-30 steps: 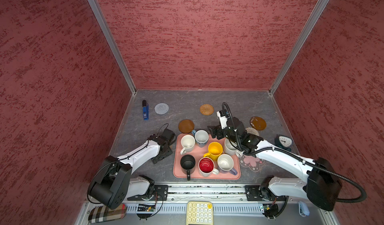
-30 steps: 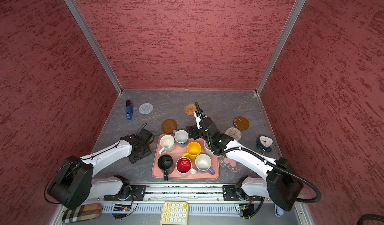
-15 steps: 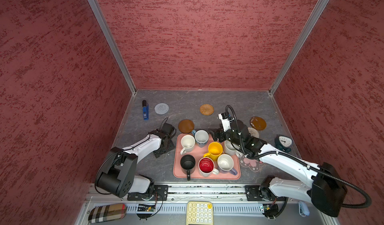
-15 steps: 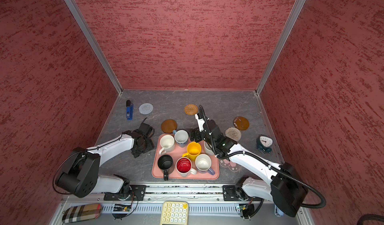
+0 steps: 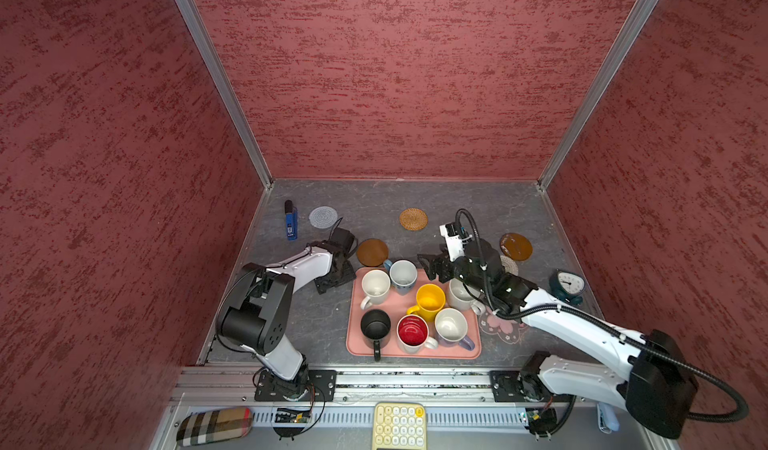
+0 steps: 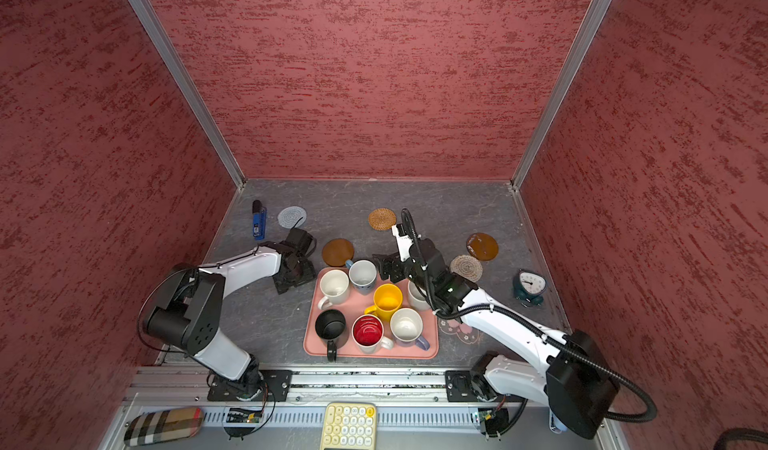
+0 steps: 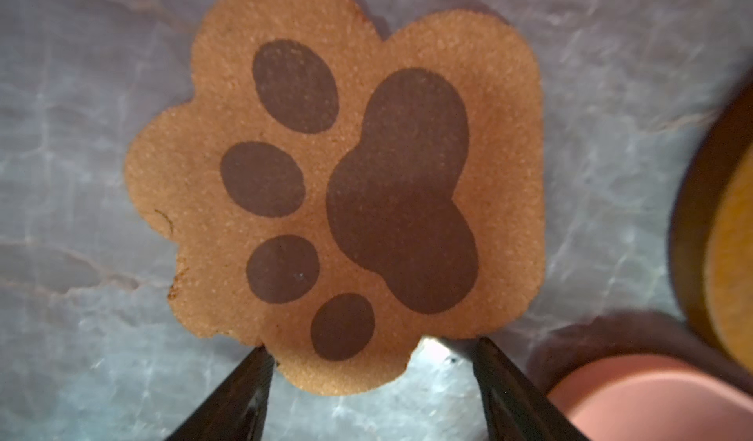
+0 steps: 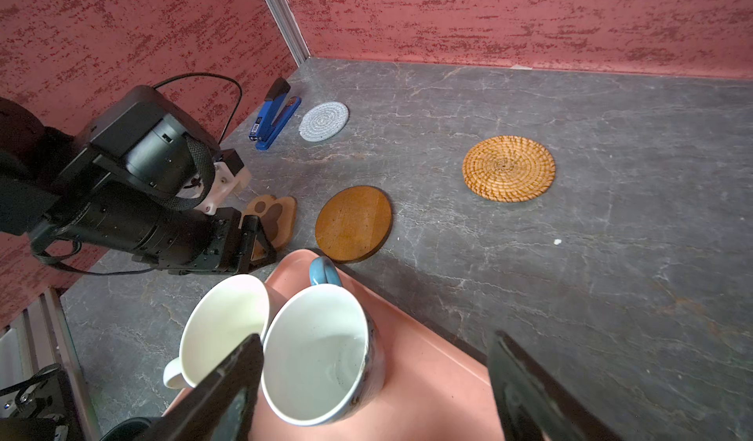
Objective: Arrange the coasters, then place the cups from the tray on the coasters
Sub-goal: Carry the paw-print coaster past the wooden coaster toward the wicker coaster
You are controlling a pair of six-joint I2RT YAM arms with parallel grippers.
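Seven cups [image 5: 430, 298] stand on the tray [image 5: 432, 353], near middle of the tabletop [image 5: 457, 202]; none is on a coaster. Judged stage: coasters being arranged, cup placement not begun.

1. stapler [image 5: 291, 223]: far left edge; not part of the task.
2. grey woven coaster [image 5: 323, 217]: just beside the stapler, bare.
3. left end effector [image 7: 370, 345]: jaws wide apart, low, straddling one lobe of the paw coaster [image 7: 338, 182], which lies flat off the tray's far left corner; nothing gripped.
4. brown disc coaster [image 5: 372, 252]: just beside that same corner, bare.
5. wicker coaster [image 5: 413, 218]: far middle, bare.
6. right end effector [image 8: 375, 335]: jaws wide apart in the air, right of the blue cup [image 8: 318, 357] at the tray's far edge; not closed on it.
7. beige woven coaster [image 6: 466, 267], second brown disc coaster [image 5: 516, 246]: right of the tray, bare.
8. pink flower coaster [image 5: 500, 327]: at the tray's right edge, partly under the arm.

Outstanding: all seven placements.
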